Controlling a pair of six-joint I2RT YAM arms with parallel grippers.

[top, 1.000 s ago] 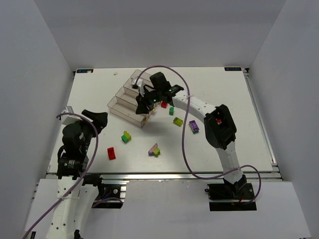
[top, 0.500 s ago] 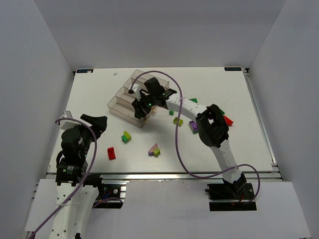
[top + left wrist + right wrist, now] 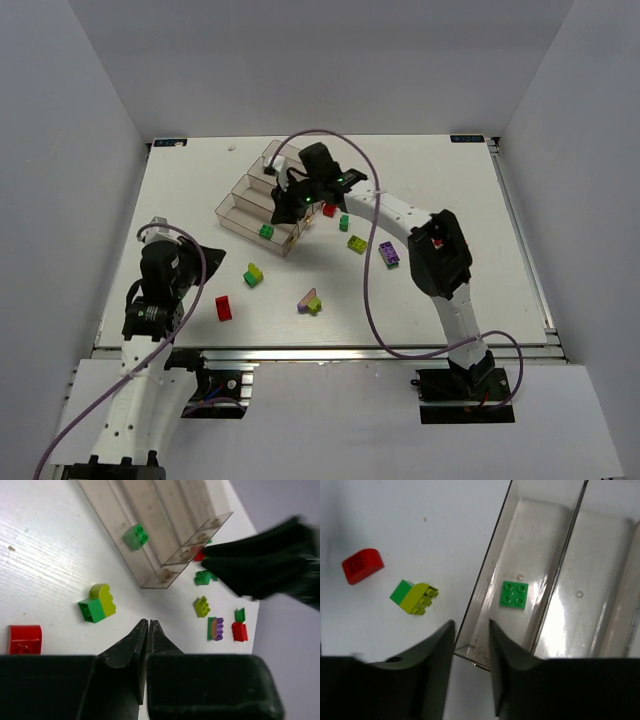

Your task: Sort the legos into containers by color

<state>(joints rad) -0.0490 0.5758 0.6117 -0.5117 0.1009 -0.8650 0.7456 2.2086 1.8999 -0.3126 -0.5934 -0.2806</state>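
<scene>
Left fingers [image 3: 148, 628]: pressed together, tips meeting, nothing between them. You see them over bare tabletop [image 3: 450, 190], pointing toward the tray.
Right fingers [image 3: 284, 213]: apart, nothing between them. They hang above the right end of the lowest bin.
Green lego [image 3: 514, 594]: square, four studs up, flat on the floor of the lowest bin near its right end, clear of the walls.
Containers [image 3: 240, 195]: four clear, smoky bins joined as one stepped tray, left of the tabletop's centre. Each bin's long axis runs on a diagonal from far left to near right. The steps rise toward the far wall.
Loose legos, near side: green-and-lime lego [image 3: 97, 604] just in front of the tray; red lego [image 3: 223, 307] nearer you and left of it; purple-and-lime cluster [image 3: 309, 301] to its right.
Loose legos, right of the tray: a small red piece [image 3: 329, 210], a green piece [image 3: 344, 222], a lime piece [image 3: 356, 243] and a purple piece [image 3: 389, 253], all apart from each other.
Tabletop: white and matt, with a metal rail [image 3: 330, 352] along your near edge.
Room: plain pale walls [image 3: 70, 150] on the left, far and right sides.
</scene>
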